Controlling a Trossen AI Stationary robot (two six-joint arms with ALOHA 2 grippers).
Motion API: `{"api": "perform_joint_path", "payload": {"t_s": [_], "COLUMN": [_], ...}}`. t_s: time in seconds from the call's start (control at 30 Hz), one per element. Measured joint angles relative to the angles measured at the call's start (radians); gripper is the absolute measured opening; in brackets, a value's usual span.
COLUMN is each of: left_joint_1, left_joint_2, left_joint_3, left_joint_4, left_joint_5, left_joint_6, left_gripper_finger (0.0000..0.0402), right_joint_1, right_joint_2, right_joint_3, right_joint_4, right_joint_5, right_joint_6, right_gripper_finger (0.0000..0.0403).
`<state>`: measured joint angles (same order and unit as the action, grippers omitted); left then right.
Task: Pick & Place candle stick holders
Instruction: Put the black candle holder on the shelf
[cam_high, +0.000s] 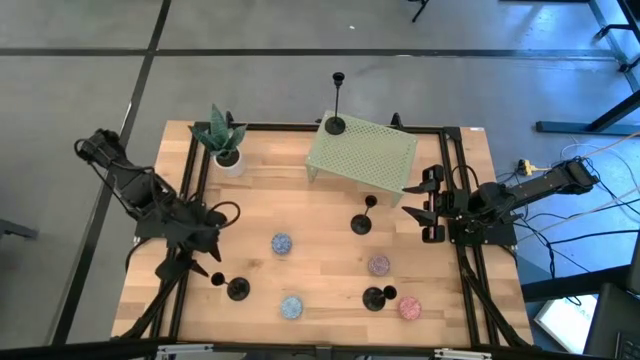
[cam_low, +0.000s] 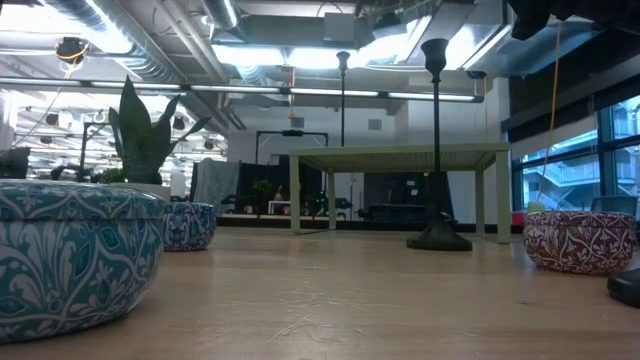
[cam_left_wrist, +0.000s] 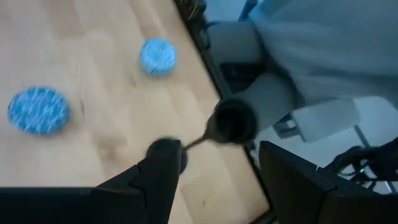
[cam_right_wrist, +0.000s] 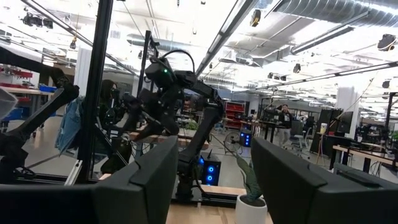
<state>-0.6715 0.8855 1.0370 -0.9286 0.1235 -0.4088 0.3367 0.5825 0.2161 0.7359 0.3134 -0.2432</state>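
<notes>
Several slim black candle stick holders stand upright on their round bases. One (cam_high: 335, 125) is on the green perforated stand (cam_high: 375, 160) at the far side. One (cam_high: 362, 222) is mid-table, one (cam_high: 373, 297) near the front right, and one (cam_high: 237, 289) near the front left. My left gripper (cam_high: 203, 258) hovers open just above and left of the front-left holder. In the left wrist view that holder's cup (cam_left_wrist: 234, 119) shows between and beyond the open fingers (cam_left_wrist: 217, 180). My right gripper (cam_high: 418, 205) waits open at the right edge, raised.
Small round patterned tins lie about: blue (cam_high: 281, 243), light blue (cam_high: 291, 306), purple (cam_high: 378, 265), pink (cam_high: 409, 307). A potted plant (cam_high: 225, 140) stands at the far left corner. A black frame rail (cam_high: 190, 170) borders the table. Bare wood lies mid-table, left of centre.
</notes>
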Motion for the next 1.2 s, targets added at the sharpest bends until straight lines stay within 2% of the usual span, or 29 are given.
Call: {"api": "perform_joint_path", "payload": {"t_s": [0.13, 0.53, 0.87, 1.2], "left_joint_1": [-0.027, -0.062, -0.062, -0.062], "left_joint_2": [0.009, 0.088, 0.102, 0.095], "left_joint_3": [0.0, 0.0, 0.0, 0.045], "left_joint_4": [0.051, 0.047, 0.047, 0.047], "left_joint_5": [-0.04, -0.156, -0.169, -0.178], "left_joint_6": [0.0, 0.0, -0.092, -0.05], "left_gripper_finger": [0.0214, 0.0214, 0.0204, 0.0168], "right_joint_1": [0.0, 0.0, 0.0, 0.0], "right_joint_2": [0.0, 0.0, 0.0, 0.0], "right_joint_3": [0.0, 0.0, 0.0, 0.0], "right_joint_4": [0.0, 0.0, 0.001, 0.001], "right_joint_5": [0.0, 0.0, 0.0, 0.0], "right_joint_6": [0.0, 0.0, 0.0, -0.001], "right_gripper_finger": [0.0209, 0.0209, 0.0209, 0.0209]}}
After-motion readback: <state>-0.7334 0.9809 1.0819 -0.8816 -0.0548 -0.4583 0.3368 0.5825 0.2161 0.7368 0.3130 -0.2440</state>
